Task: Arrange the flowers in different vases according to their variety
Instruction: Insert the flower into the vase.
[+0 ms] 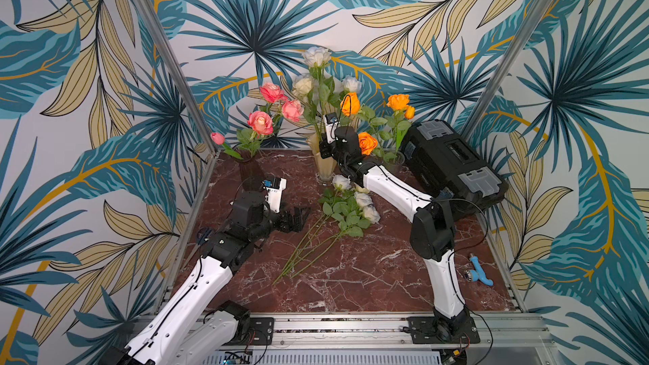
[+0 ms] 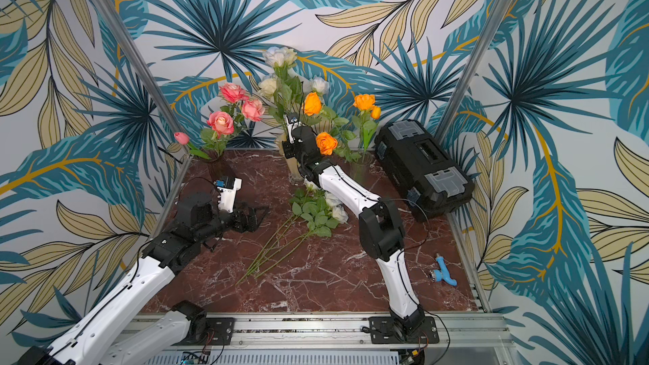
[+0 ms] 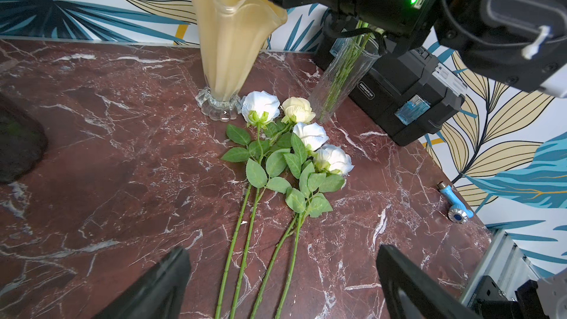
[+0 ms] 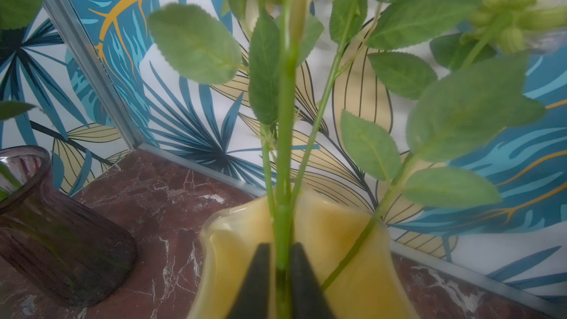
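Several white roses (image 1: 351, 201) (image 3: 310, 136) lie on the marble table with their stems pointing toward the front. My left gripper (image 1: 302, 217) (image 3: 282, 250) hovers open just left of them, its fingers wide apart over the stems. The cream ruffled vase (image 1: 326, 168) (image 4: 337, 234) holds white roses (image 1: 316, 56). My right gripper (image 1: 325, 147) (image 4: 280, 245) is at this vase's rim, starting to open around a green rose stem (image 4: 285, 148) standing in it. Pink roses (image 1: 260, 122) fill the purple vase (image 1: 250, 170). Orange roses (image 1: 367, 142) stand in the clear vase (image 1: 395, 161).
A black toolbox (image 1: 453, 159) lies at the back right, close beside the clear vase. A small blue tool (image 1: 479, 270) rests near the table's right edge. Leaf-printed walls enclose the table on three sides.
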Motion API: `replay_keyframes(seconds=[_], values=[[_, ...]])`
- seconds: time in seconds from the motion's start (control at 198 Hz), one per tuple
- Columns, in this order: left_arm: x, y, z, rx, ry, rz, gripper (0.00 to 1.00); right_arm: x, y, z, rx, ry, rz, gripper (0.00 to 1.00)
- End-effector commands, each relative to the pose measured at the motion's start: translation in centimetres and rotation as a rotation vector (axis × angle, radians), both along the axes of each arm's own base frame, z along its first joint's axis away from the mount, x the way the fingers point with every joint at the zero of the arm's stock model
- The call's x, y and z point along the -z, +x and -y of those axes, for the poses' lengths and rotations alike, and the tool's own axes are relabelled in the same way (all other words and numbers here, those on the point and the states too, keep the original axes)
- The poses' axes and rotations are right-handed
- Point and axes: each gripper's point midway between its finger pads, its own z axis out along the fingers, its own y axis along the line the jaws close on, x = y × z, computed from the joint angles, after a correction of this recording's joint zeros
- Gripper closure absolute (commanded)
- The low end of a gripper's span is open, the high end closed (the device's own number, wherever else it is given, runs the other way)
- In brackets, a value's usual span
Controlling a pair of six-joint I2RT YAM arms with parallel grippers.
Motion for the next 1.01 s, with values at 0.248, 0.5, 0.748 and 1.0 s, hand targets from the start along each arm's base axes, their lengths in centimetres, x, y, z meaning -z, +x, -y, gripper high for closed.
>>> replay_keyframes(seconds=[0.248,0.5,0.748,1.0], values=[[0.6,0.0,0.0,0.007,0.012,-0.007,0.00,-6.3,-2.6,1.0,0.025,0.061,0.111,0.32],[1.7,0.2,0.2,0.025,0.049,-0.039,0.00,-8.8,-5.6,0.9,-0.019,0.079,0.119,0.31],[4.5,0.2,0.7,0.089,0.153,-0.155,0.00,-9.4,-12.5,0.4,-0.088,0.076,0.068,0.30],[8.2,-0.2,0.2,0.094,0.261,-0.276,0.00,-7.2,-19.1,4.6,-0.065,0.133,-0.045,0.30]])
